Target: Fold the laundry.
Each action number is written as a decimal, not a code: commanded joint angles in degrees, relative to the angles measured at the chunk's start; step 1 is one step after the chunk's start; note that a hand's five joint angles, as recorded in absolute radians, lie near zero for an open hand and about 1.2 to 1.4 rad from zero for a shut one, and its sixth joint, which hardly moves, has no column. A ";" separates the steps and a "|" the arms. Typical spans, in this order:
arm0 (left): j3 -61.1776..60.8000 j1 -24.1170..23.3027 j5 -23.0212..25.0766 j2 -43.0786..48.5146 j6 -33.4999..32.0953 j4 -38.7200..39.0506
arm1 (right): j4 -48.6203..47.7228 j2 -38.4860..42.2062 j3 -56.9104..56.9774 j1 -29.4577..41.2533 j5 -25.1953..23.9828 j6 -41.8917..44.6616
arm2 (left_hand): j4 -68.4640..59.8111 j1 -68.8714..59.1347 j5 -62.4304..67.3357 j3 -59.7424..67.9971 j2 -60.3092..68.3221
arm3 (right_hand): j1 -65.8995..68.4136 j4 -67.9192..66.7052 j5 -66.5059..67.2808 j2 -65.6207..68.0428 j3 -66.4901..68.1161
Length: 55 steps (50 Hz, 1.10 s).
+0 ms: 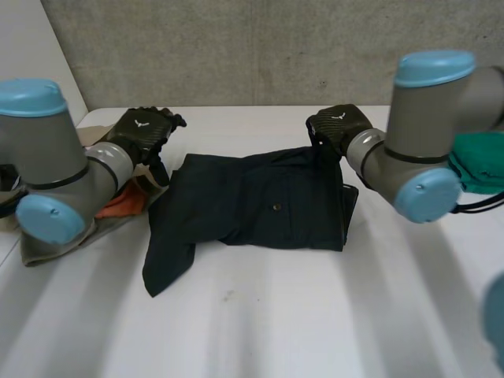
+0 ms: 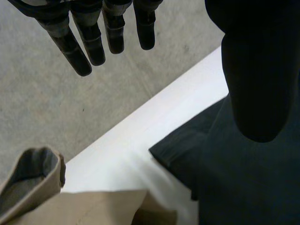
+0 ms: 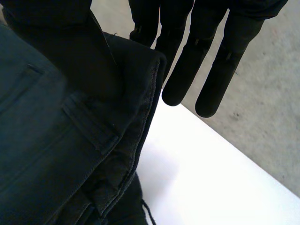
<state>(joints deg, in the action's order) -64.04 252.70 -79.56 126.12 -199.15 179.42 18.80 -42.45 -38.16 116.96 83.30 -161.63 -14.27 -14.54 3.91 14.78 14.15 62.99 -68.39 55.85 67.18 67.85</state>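
On the white table (image 1: pixel 315 315) before a concrete wall (image 1: pixel 276 47), left hand (image 1: pixel 142 130) and right hand (image 1: pixel 339 126) flank dark trousers (image 1: pixel 260 201), straight-fingered, right thumb seemingly touching.

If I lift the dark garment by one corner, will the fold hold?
Probably not: the dark garment lies in limp layers with one leg trailing loose, so it likely flops open. The thick stitched waistband by the right hand looks heavier and may sag. Pushed, it would probably bunch rather than slide.

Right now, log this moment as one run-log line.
dark garment: partly folded | left hand: open, holding nothing, by garment's far left corner | right hand: at its far right corner, grip unclear
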 commanded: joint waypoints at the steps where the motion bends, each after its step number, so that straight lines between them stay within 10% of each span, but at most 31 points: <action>1: 9.18 0.25 -0.16 10.27 -5.02 -6.80 | -7.36 -16.77 -20.45 -0.59 -6.83 3.16 | -1.31 -1.04 1.67 0.80 1.43 | 17.01 -11.61 14.15 12.82 12.15; 9: 10.51 -0.62 3.79 13.53 -6.08 -9.97 | -14.14 -29.09 -35.14 -1.29 -10.88 2.55 | -12.07 -11.80 12.43 11.57 12.19 | 17.01 -11.61 14.15 12.82 12.15; 15: 9.55 -1.07 4.41 11.87 -6.16 -9.27 | -13.61 -32.52 -38.40 -2.61 -11.58 0.96 | -65.69 -65.42 66.04 65.18 65.80 | 17.01 -11.61 14.15 12.82 12.15; 22: 1.23 -0.36 0.10 0.03 -4.41 -10.67 | -8.53 -32.70 -37.96 -5.86 -11.23 3.41 | -65.73 -65.46 66.09 65.22 65.85 | 17.01 -11.61 14.15 12.82 12.15; 29: -12.58 -1.59 5.63 -11.06 -6.42 -13.04 | 4.30 -29.20 -35.86 -7.01 -9.57 11.14 | -65.73 -65.46 66.09 65.22 65.85 | 17.01 -11.61 14.15 12.82 12.15; 36: -11.13 -2.73 4.07 -6.88 -11.34 -10.59 | 6.61 -21.72 -30.41 -5.96 -6.32 12.83 | -65.73 -65.46 66.09 65.22 65.85 | 17.01 -11.61 14.15 12.82 12.15; 43: 8.99 -4.67 -2.35 0.96 -10.65 -3.92 | -7.43 -14.77 -15.04 -3.14 -0.25 9.14 | -65.73 -65.46 66.09 65.22 65.85 | 17.01 -11.61 14.15 12.82 12.15; 48: 25.33 -5.64 -5.34 0.80 -3.29 11.07 | -34.18 -15.12 -7.56 -2.88 3.88 6.07 | -65.73 -65.46 66.09 65.22 65.85 | 17.01 -11.61 14.15 12.82 12.15; 55: 20.55 -5.55 -6.05 -4.04 5.69 27.20 | -51.76 -18.63 -13.34 -3.14 4.15 3.95 | -65.73 -65.46 66.09 65.22 65.85 | 17.01 -11.61 14.15 12.82 12.15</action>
<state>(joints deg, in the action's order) -40.39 247.13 -84.94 126.02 -200.72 193.92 -19.74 -57.97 -46.86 113.92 87.37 -156.05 -68.50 -66.71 55.99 68.10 68.61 62.99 -68.71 55.85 67.18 68.19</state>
